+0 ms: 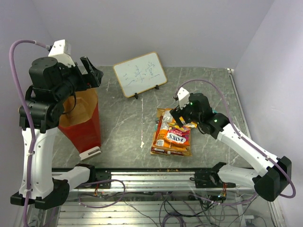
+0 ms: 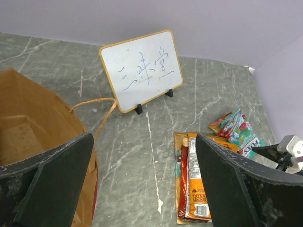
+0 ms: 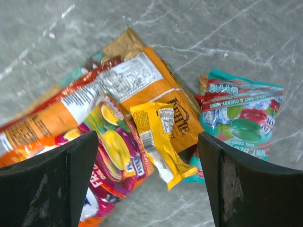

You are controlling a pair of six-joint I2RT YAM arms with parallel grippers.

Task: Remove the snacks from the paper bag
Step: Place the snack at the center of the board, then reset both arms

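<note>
The paper bag (image 1: 83,125), red outside, stands at the table's left. Its brown inside (image 2: 28,132) and a loop handle (image 2: 102,111) show in the left wrist view. My left gripper (image 1: 92,73) hangs open and empty above the bag's far right rim, its midpoint (image 2: 144,189) over bare table. The snacks (image 1: 173,135) lie piled mid-table and also show in the left wrist view (image 2: 196,184). My right gripper (image 1: 182,111) is open and empty just above the pile (image 3: 149,184). A yellow packet (image 3: 158,139), a FOX'S packet (image 3: 109,161), an orange packet (image 3: 142,80) and a teal mint packet (image 3: 241,118) lie under it.
A white framed writing board (image 1: 140,74) stands on small feet at the back centre; it also shows in the left wrist view (image 2: 142,71). A metal rail (image 1: 142,177) runs along the near edge. Walls close the back and right sides.
</note>
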